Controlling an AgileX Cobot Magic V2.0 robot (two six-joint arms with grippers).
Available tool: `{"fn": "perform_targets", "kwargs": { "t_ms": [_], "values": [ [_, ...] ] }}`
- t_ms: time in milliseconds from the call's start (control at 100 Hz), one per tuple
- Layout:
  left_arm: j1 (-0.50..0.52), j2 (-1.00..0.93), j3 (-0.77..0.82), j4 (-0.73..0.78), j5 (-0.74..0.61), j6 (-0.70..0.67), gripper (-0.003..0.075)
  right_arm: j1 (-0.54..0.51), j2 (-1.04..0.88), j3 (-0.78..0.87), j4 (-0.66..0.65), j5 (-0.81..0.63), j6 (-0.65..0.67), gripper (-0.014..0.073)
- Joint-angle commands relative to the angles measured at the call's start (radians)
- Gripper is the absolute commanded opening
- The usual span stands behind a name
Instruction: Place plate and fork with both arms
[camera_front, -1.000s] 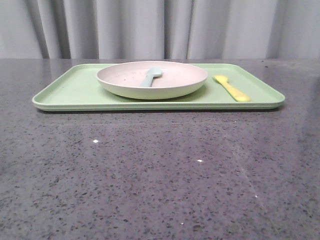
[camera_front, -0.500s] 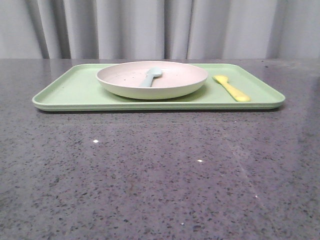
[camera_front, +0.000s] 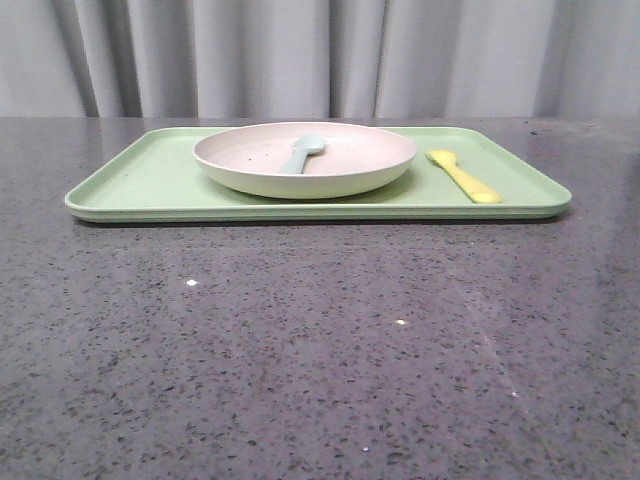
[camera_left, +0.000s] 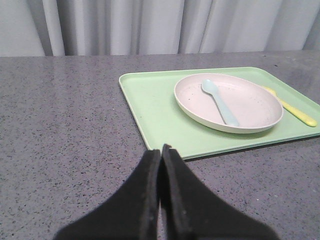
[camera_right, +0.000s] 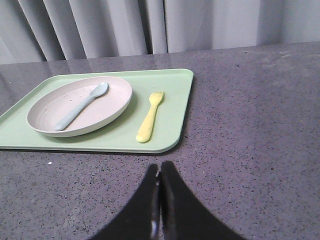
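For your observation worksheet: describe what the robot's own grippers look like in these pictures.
Only the tips show. The left gripper and the right gripper each have two matte black fingers, broad at the base and tapering to narrow tips. No cables, markings or arm links are visible.

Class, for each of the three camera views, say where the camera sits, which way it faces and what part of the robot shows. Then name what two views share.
Front view: low over the table, facing forward at the tray holding the plate and fork; no part of the robot shows.
Left wrist view: on the left arm, looking at the tray from its left; the shut left gripper shows.
Right wrist view: on the right arm, looking from the tray's right; the shut right gripper shows.
Shared: both wrist views show the spoon in the plate.
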Motion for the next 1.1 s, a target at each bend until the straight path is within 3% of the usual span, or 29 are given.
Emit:
{"fn": "perform_targets", "kwargs": {
  "t_ms": [0, 740, 1090],
  "values": [
    [-0.008, 0.010, -0.027, -0.021, -0.068, -0.001, -0.0020, -0.003, 0.009, -0.025, -0.019, -0.074, -0.011, -0.0068],
    [-0.002, 0.010, -0.027, 0.015, -0.068, -0.001, -0.0020, -0.003, 0.009, -0.025, -0.019, -0.074, -0.011, -0.0068],
    [0.107, -0.043, 0.174, 0.087, -0.426, -0.005, -0.0020, -0.003, 0.009, -0.025, -0.019, -0.074, -0.011, -0.0068]
  ]
}}
